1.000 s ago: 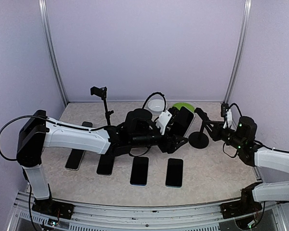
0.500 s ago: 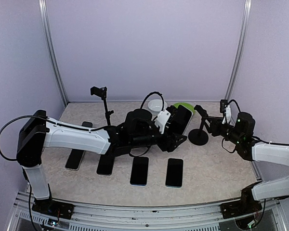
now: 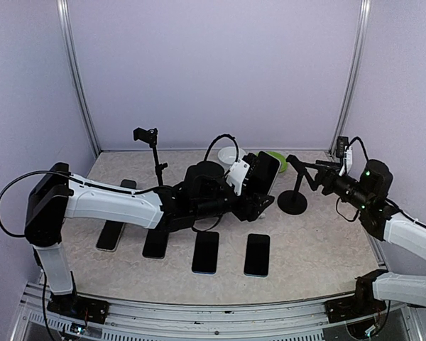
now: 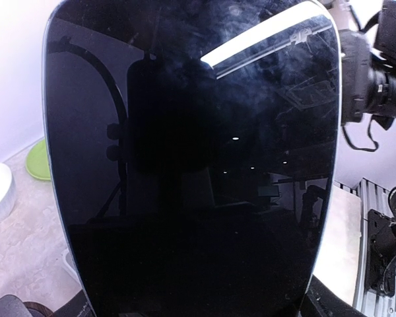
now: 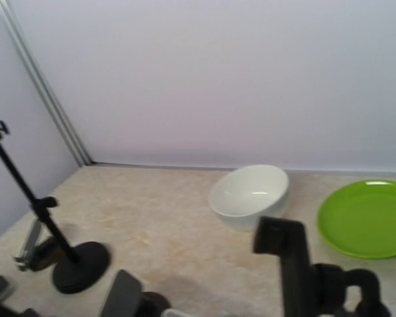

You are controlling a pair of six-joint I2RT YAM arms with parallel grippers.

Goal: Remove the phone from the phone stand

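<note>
A black phone (image 3: 264,172) is off the phone stand (image 3: 293,192) and hangs tilted just left of it. My left gripper (image 3: 250,186) is shut on the phone's lower part. In the left wrist view the phone's glossy screen (image 4: 191,165) fills the frame and hides the fingers. The stand's bare clamp head (image 5: 284,254) shows close up in the right wrist view. My right gripper (image 3: 318,175) is open just right of the stand's top, and nothing sits between its fingers.
A white bowl (image 3: 229,154) and a green plate (image 3: 278,160) stand behind the phone. A second tall stand (image 3: 155,153) is at the back left. Several phones lie flat in a row near the front, one of them at mid-table (image 3: 206,252).
My right gripper has opened, let go of the stand's arm and drawn back up to the right. The left gripper has kept the phone almost where it was.
</note>
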